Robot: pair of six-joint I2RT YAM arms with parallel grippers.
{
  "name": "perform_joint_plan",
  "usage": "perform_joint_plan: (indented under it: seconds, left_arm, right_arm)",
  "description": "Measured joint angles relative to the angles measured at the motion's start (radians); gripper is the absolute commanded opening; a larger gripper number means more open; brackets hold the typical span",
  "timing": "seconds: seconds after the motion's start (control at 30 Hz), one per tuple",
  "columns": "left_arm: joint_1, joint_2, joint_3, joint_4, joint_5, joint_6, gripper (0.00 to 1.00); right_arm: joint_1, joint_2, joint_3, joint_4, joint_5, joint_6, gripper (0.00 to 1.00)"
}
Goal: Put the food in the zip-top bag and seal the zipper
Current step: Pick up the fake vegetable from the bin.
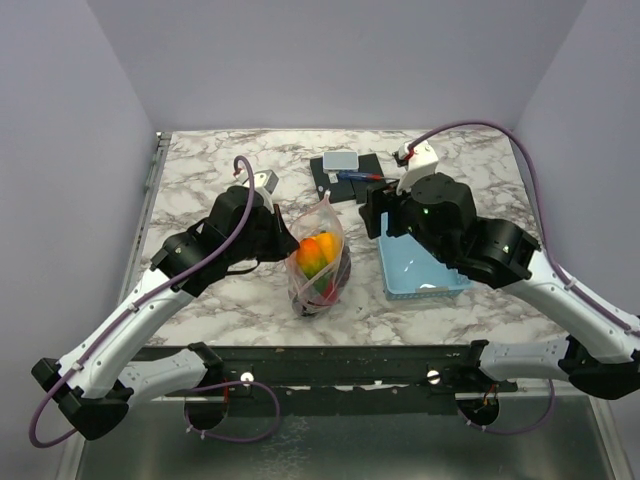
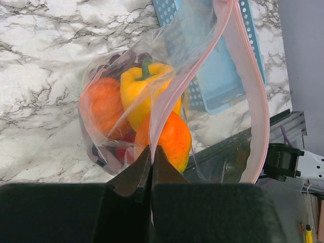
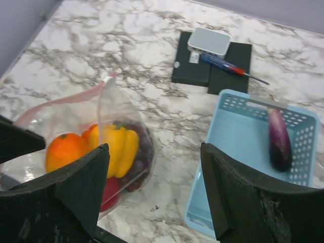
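The clear zip-top bag point(image 1: 318, 262) stands mid-table with its mouth open. It holds a yellow pepper point(image 2: 139, 88), orange pieces point(image 2: 169, 139), a red piece point(image 3: 109, 190) and dark purple grapes point(image 3: 142, 152). My left gripper point(image 2: 152, 152) is shut on the bag's mouth edge by the pink zipper strip point(image 2: 255, 101); in the top view the left gripper point(image 1: 285, 240) sits at the bag's left. My right gripper point(image 3: 154, 152) is open and empty, hovering between bag and basket; the top view shows the right gripper point(image 1: 375, 215) there too. A purple eggplant point(image 3: 279, 139) lies in the light-blue basket point(image 3: 238, 147).
The light-blue basket point(image 1: 425, 272) lies right of the bag, under my right arm. Two black pads point(image 1: 345, 175) with a white box point(image 1: 340, 160) and a blue-and-red screwdriver point(image 3: 230, 67) lie at the back. The table's front edge is close below the bag.
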Motion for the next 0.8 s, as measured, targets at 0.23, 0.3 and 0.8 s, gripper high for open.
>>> perform_joint_plan:
  seconds: [0.23,0.3,0.8]
  left_arm:
    - [0.000,0.003,0.004,0.000,0.000,0.008,0.00]
    - [0.000,0.003,0.006,0.000,0.001,0.010,0.00]
    - [0.000,-0.005,0.007,0.000,0.008,0.011,0.00]
  right_arm:
    - [-0.122,0.004,-0.052,-0.068,0.081,0.024,0.76]
    - [-0.179,0.004,-0.089,-0.072,0.078,0.027,0.77]
    - [-0.495,0.119,-0.368,0.014,-0.036,0.041,0.79]
